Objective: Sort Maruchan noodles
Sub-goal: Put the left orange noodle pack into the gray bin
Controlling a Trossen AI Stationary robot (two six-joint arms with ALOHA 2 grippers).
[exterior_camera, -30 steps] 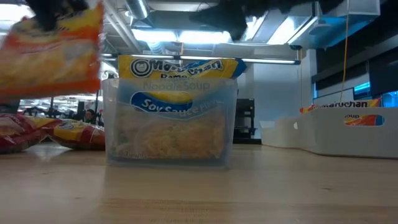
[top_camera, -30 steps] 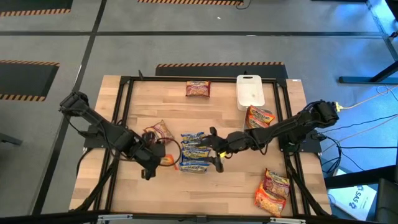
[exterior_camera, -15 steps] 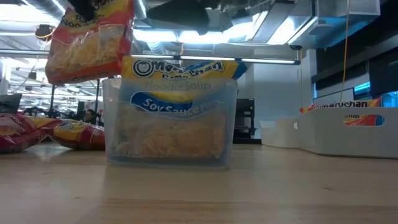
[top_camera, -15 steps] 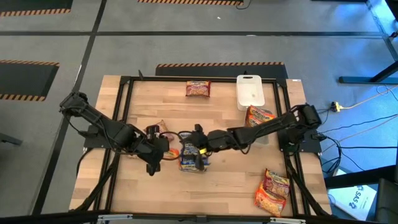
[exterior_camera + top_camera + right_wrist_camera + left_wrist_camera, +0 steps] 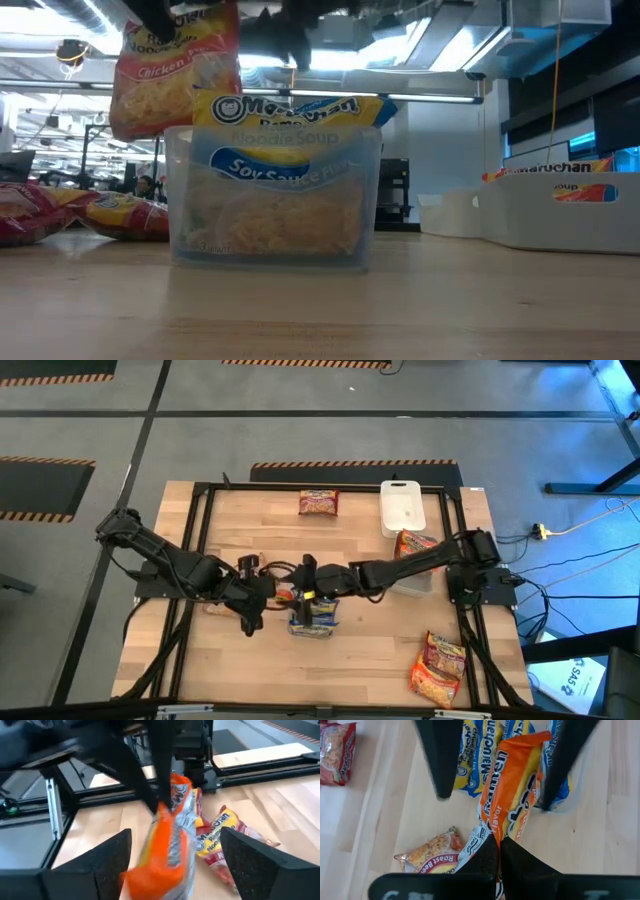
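Nearest in the low view, a clear container (image 5: pixel 272 195) on the wooden surface (image 5: pixel 320 310), packed with blue-and-yellow packets (image 5: pixel 290 150) printed "Maruchan", "Ramen Noodle Soup" and "Soy Sauce Flavor". Just above its rim, an orange packet (image 5: pixel 512 805) reading "Ramen", "Chicken" and "Flavor", pinched at its upper edge by the left gripper (image 5: pixel 498 851), fingers clamped together on it. Right gripper (image 5: pixel 308 582) straddling the same packet with fingers spread wide apart, one on each side, not gripping. Beside the container on the surface, a loose packet (image 5: pixel 431 854) marked "Roast Beef". Farther off, a dark red packet (image 5: pixel 318 503) and a white open bin near the far edge, more packets (image 5: pixel 436 668) at the near right corner, and another container (image 5: pixel 560 205) showing "Maruchan" at the right.
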